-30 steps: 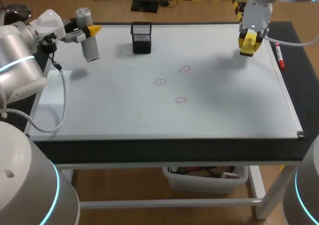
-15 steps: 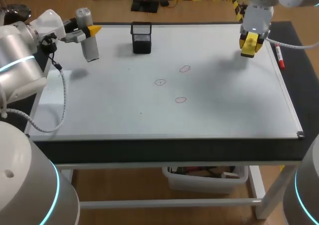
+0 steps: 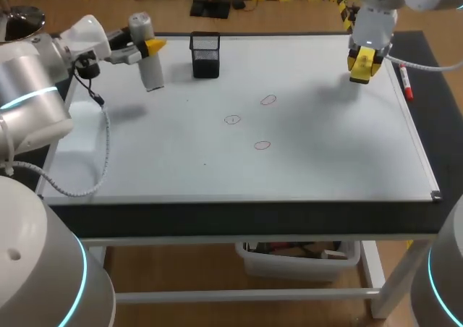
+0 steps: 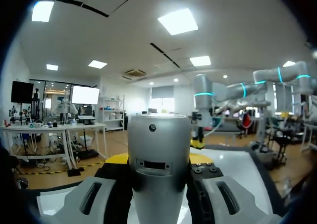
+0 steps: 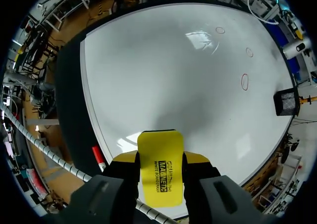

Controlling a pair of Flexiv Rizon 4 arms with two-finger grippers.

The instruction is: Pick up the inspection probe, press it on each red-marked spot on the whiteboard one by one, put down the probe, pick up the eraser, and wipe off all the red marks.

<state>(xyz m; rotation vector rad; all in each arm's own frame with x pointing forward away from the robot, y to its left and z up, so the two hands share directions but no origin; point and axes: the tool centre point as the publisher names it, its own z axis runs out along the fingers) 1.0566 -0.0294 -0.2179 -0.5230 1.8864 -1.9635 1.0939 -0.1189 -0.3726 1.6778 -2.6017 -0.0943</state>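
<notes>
The inspection probe [image 3: 149, 56], a grey cylinder, hangs above the whiteboard's [image 3: 181, 160] far left part, and my left gripper [image 3: 145, 48] is shut on it. In the left wrist view the probe [image 4: 158, 159] fills the gap between the fingers [image 4: 91, 199]. Three red marks [image 3: 268, 100], [image 3: 231, 119], [image 3: 262, 145] lie near the board's middle, to the right of the probe. My right gripper [image 3: 363, 65] hovers over the far right corner, shut on the yellow eraser [image 5: 159, 167]. The marks [image 5: 244, 81] show well ahead of the eraser in the right wrist view.
A black mesh holder [image 3: 205, 54] stands at the back of the board, just right of the probe. A red marker [image 3: 406, 81] lies on the dark strip beside the board's right edge, next to my right gripper.
My left arm has carried the probe a little to the right, toward the black holder. The right gripper with the eraser kept almost still.
</notes>
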